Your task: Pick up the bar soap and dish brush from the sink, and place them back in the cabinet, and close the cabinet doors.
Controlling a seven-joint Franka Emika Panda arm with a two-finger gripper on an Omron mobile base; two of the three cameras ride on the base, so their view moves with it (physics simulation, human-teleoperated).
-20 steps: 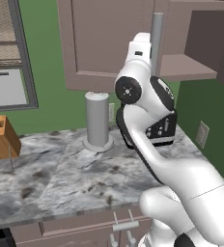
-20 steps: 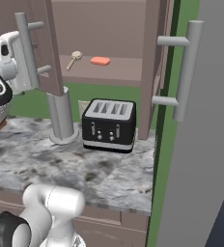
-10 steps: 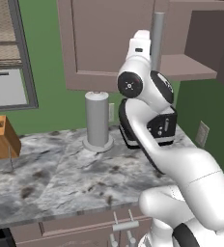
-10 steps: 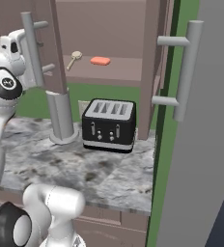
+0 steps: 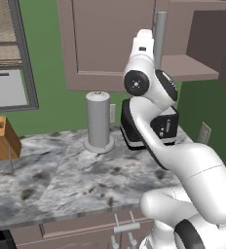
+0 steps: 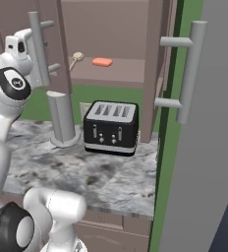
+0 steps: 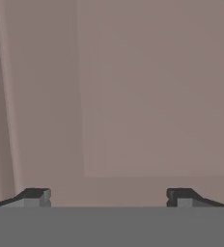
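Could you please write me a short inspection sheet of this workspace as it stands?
Surface: grey marbled counter.
Job's things: bar soap and dish brush lie on the cabinet shelf; cabinet doors stand open.
Clutter: black toaster, grey cylinder, wooden block.
Hand: hand open, empty, facing a door panel.
Cables: nothing seen.
Surroundings: green wall, window.

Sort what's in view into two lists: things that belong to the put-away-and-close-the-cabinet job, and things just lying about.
Job:
- bar soap, on the cabinet shelf
- dish brush, on the shelf beside the soap
- cabinet, open
- cabinet doors, the left one in front of the open fingers

Lying about:
- toaster
- paper towel holder
- knife block
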